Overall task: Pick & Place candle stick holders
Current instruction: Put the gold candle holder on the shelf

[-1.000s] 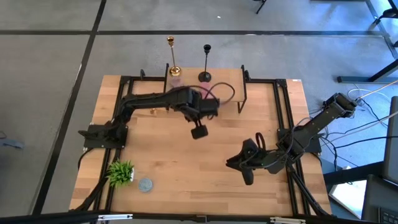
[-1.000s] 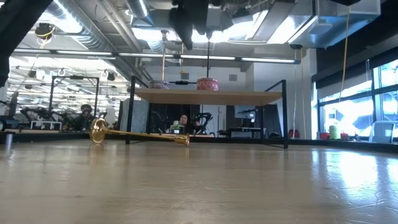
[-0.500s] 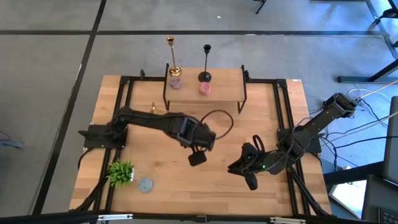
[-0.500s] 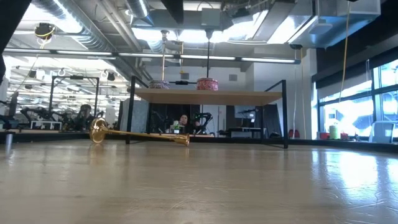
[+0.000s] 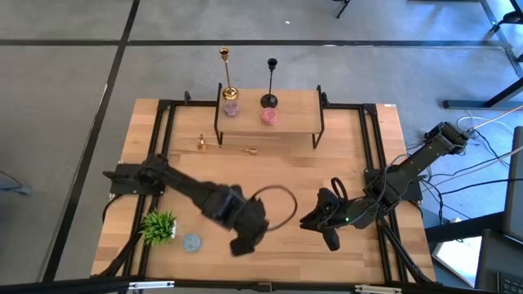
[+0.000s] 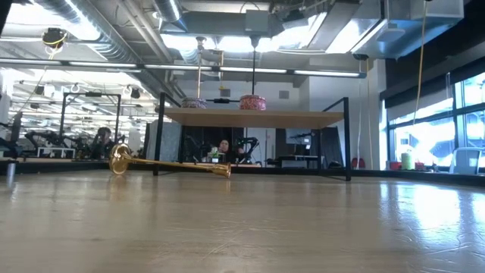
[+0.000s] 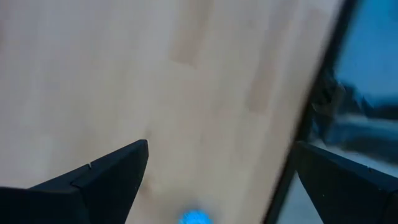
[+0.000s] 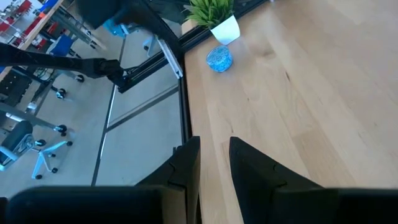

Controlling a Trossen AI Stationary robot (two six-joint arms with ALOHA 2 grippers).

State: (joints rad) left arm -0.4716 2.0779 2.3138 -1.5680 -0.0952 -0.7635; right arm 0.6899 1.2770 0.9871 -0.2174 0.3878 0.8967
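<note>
At the table's (image 5: 343, 139) left edge the left arm's base sits, and the arm stretches well above the wood toward the near edge. Near its base, at the near left corner, stand a small green plant (image 5: 158, 225) and, just beside it, a blue-grey ball (image 5: 190, 242). The left gripper (image 5: 242, 242) is near the middle of the near edge, empty, its fingers (image 7: 106, 177) spread wide over bare wood in its own wrist view.

One gold candle stick holder (image 5: 225, 147) lies on its side on the table, just in front of the left legs of the small raised shelf (image 5: 294, 122) at the far edge; in the low view it lies flat with its round base to the left (image 6: 168, 164). On the shelf stand a second gold candle stick holder (image 5: 228, 75), toward the shelf's left end, and a black candle stick holder (image 5: 270, 82) just right of it, both upright. Two small pinkish round things sit on the shelf in front of them.

The right arm reaches in from the right edge, held well above the table, with the right gripper (image 5: 329, 237) over the wood right of centre, toward the near edge. Its fingers (image 8: 186, 163) stand close together with a narrow gap, pinching nothing.
</note>
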